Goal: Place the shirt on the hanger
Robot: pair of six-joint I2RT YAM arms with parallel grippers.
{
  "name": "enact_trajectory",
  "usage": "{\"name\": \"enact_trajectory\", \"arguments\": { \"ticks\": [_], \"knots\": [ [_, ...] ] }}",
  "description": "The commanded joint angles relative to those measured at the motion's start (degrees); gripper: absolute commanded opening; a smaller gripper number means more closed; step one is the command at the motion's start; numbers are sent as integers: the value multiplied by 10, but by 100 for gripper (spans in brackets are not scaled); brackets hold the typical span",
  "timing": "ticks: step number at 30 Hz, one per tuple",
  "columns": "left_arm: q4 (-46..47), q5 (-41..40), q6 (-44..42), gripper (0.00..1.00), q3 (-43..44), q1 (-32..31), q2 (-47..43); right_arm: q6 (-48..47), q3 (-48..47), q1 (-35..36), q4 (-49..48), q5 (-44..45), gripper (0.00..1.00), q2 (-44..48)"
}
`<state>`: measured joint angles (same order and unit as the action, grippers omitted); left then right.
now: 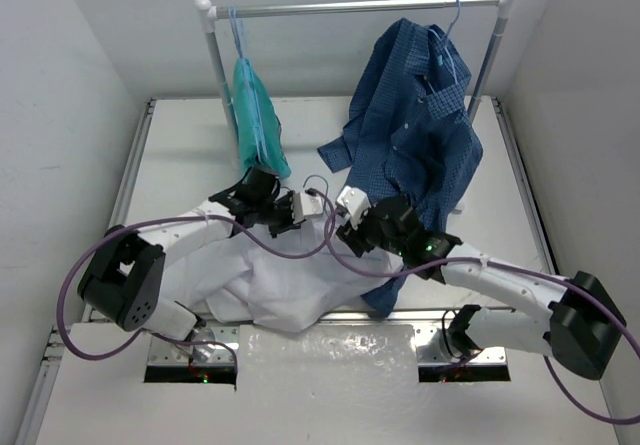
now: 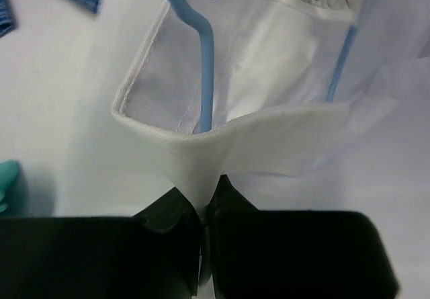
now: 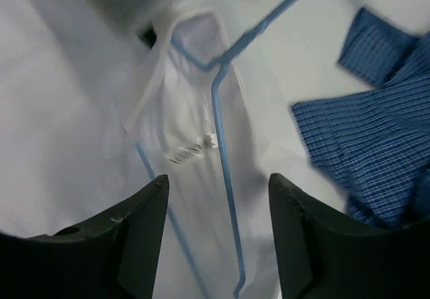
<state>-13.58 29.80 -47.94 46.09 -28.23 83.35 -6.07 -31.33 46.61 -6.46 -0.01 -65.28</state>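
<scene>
The white shirt (image 1: 285, 290) lies crumpled on the table in front of the arm bases. My left gripper (image 2: 203, 205) is shut on a fold of its collar (image 2: 201, 158), pinched between the black fingers. The pale-blue hanger's neck (image 2: 206, 77) rises out of the collar opening just beyond that fold. My right gripper (image 3: 218, 185) hangs open above the shirt (image 3: 80, 111), touching nothing. The hanger (image 3: 222, 131) shows under its jaws, one wire arm running down inside the thin fabric. From above, the left gripper (image 1: 312, 203) and the right gripper (image 1: 345, 223) meet at the shirt's neck.
A rail (image 1: 350, 7) spans the back of the table. A teal-green garment (image 1: 255, 115) hangs from it on the left and a dark blue checked shirt (image 1: 420, 135) on the right. The checked shirt's hem (image 3: 376, 144) drapes down close beside my right gripper.
</scene>
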Motion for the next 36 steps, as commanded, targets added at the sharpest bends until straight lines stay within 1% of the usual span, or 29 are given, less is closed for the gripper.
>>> {"name": "enact_trajectory", "arguments": {
  "ticks": [1, 3, 5, 7, 11, 14, 16, 18, 19, 21, 22, 24, 25, 26, 27, 28, 29, 30, 31, 32, 34, 35, 36],
  "knots": [
    [-27, -76, 57, 0, 51, -4, -30, 44, -110, -3, 94, 59, 61, 12],
    [-39, -111, 81, 0, 63, -4, -47, 86, -161, -8, 155, 117, 65, 17],
    [-43, -125, 105, 0, 67, -4, -66, 132, -187, -22, 180, 155, 66, 22],
    [-43, -135, 126, 0, 67, -5, -84, 181, -190, -43, 202, 161, 68, 30],
    [-47, -140, 144, 0, 69, -5, -106, 229, -165, -70, 203, 160, 72, 42],
    [-53, -129, 147, 0, 70, -5, -118, 273, -136, -118, 192, 104, 73, 39],
    [-54, -123, 148, 0, 67, -5, -128, 276, -122, -142, 172, 71, 74, 34],
    [-47, -117, 153, 0, 64, -5, -132, 269, -112, -151, 142, 46, 74, 24],
    [-44, -117, 160, 0, 65, -5, -134, 268, -113, -153, 133, 6, 74, 3],
    [-41, -120, 166, 0, 66, -5, -134, 269, -122, -153, 123, -28, 73, -20],
    [-39, -121, 171, 0, 66, -4, -135, 275, -123, -153, 121, -38, 72, -30],
    [-35, -124, 177, 0, 64, -5, -141, 280, -115, -154, 116, -28, 69, -49],
    [-32, -125, 180, 0, 62, -5, -144, 280, -104, -154, 114, -19, 67, -53],
    [-30, -125, 183, 0, 61, -5, -146, 279, -99, -153, 109, -4, 58, -60],
    [-28, -126, 191, 0, 59, -4, -149, 274, -96, -153, 111, -1, 52, -64],
    [-28, -126, 195, 0, 59, -5, -151, 257, -94, -154, 114, -1, 44, -70],
    [-25, -127, 197, 0, 57, -5, -152, 249, -93, -152, 123, 13, 22, -78],
    [-24, -129, 203, 0, 55, -5, -157, 244, -91, -152, 124, 15, 11, -79],
    [-22, -131, 205, 0, 54, -5, -158, 236, -88, -153, 124, 18, 3, -79],
    [-25, -137, 206, 0, 55, -4, -159, 233, -87, -151, 117, 21, 0, -72],
    [-28, -146, 211, 0, 65, -5, -159, 209, -92, -137, 102, 31, 0, -56],
    [-33, -156, 212, 0, 70, -5, -159, 190, -100, -107, 88, 59, 0, -41],
    [-37, -160, 208, 0, 79, -5, -155, 146, -109, -87, 85, 76, 0, -37]
  ]
}}
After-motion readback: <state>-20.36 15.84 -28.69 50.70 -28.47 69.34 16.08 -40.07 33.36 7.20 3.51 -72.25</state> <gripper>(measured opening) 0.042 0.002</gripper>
